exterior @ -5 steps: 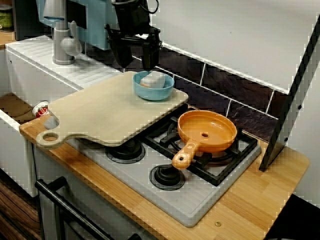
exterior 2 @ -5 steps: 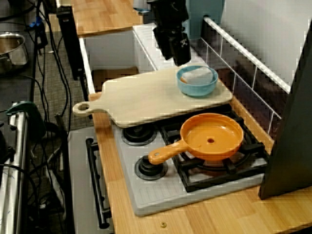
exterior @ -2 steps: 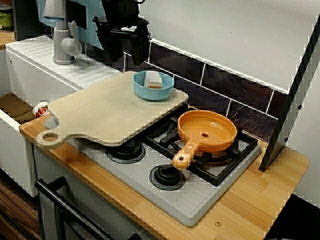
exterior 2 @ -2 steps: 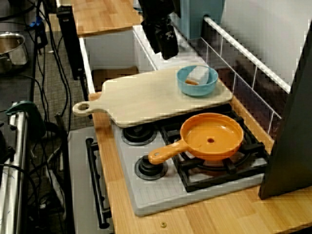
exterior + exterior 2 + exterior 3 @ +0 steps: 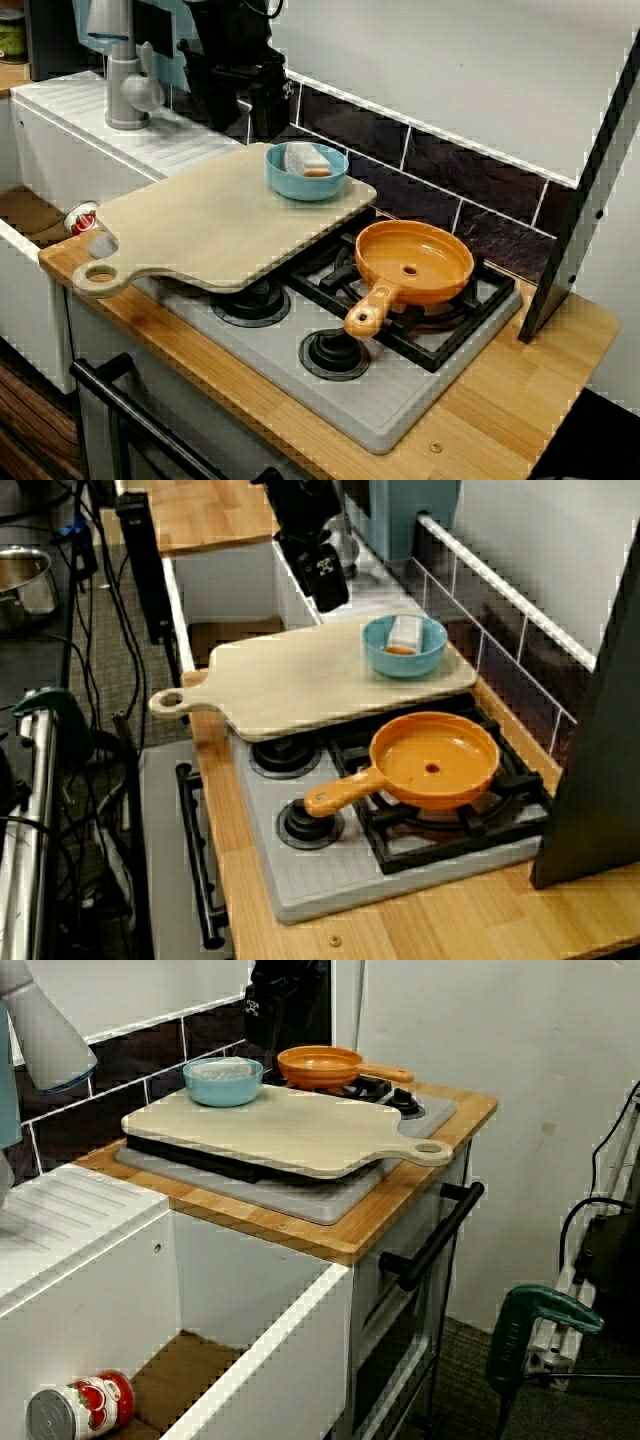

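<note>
Black against the dark wall tiles (image 5: 440, 165), my gripper (image 5: 243, 113) hangs above the back edge of the pale wooden cutting board (image 5: 200, 225) with the holed handle. My fingers are apart, with nothing between them. Nearest below, on the board's far corner, stands the round light-blue bowl (image 5: 307, 178), upright because the board lies flat across the grey stove top (image 5: 400, 400). Inside it a pale rectangular block (image 5: 300, 157) leans, propped against the bowl's wall, with a small orange-brown bit beside it; what either is made of I cannot tell. Off the board's long side the orange pan (image 5: 414, 262) rests level on the black grate (image 5: 325, 265), its handle angled towards the board's near side. Below the board's handle end, a red tomato can (image 5: 80, 1410) lies on its side in the white sink (image 5: 250, 1360).
</note>
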You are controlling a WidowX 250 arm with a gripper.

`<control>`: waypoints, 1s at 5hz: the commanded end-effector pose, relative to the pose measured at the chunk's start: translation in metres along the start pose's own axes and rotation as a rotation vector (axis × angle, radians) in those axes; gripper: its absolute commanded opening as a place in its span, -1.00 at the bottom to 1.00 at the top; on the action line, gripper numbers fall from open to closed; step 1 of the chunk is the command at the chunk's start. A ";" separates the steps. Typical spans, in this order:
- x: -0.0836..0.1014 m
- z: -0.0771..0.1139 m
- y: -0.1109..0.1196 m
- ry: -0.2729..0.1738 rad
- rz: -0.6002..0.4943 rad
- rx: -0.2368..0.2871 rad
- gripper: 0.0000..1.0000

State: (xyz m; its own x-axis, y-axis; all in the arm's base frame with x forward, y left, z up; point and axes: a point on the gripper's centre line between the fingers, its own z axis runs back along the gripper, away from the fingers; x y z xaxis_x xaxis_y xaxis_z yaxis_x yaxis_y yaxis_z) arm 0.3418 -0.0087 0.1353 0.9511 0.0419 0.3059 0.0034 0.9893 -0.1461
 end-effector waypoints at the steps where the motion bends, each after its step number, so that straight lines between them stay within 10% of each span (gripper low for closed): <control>1: -0.005 0.017 -0.016 -0.022 -0.061 0.009 1.00; 5: -0.017 0.002 -0.037 -0.008 -0.267 -0.014 1.00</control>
State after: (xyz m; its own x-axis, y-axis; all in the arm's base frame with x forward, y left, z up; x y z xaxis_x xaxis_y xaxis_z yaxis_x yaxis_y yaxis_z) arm 0.3228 -0.0483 0.1281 0.9255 -0.2105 0.3149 0.2468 0.9658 -0.0798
